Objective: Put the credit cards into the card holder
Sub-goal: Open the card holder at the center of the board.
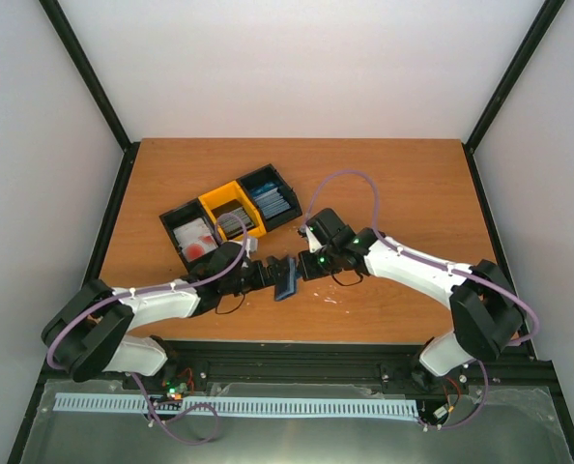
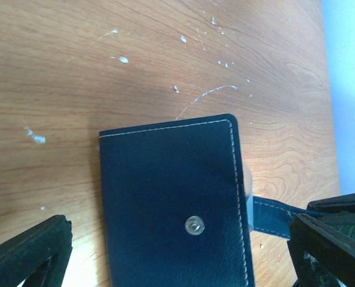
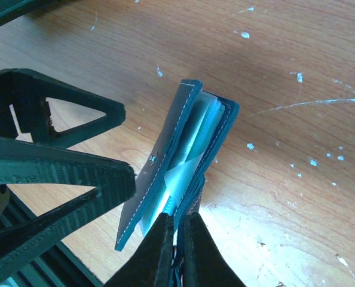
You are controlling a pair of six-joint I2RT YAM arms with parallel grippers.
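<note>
Pinching card holder (image 1: 286, 278), right end effector (image 3: 176, 224); left end effector (image 1: 268, 275) released; bin (image 1: 174, 224) of cards (image 1: 202, 246).

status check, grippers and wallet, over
Left gripper open by small navy folding wallet. Right gripper shut on wallet's strap tab. Nothing in the way.

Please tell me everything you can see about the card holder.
The card holder is a small dark navy wallet that looks like leather, with pale stitching along its edge and a round metal snap on its outer face. A strap tab sticks out from one side. It is partly open, showing lighter blue inner pockets. The right tool pinches its strap tab and holds it tilted over the table. The left tool stands open around it.
</note>
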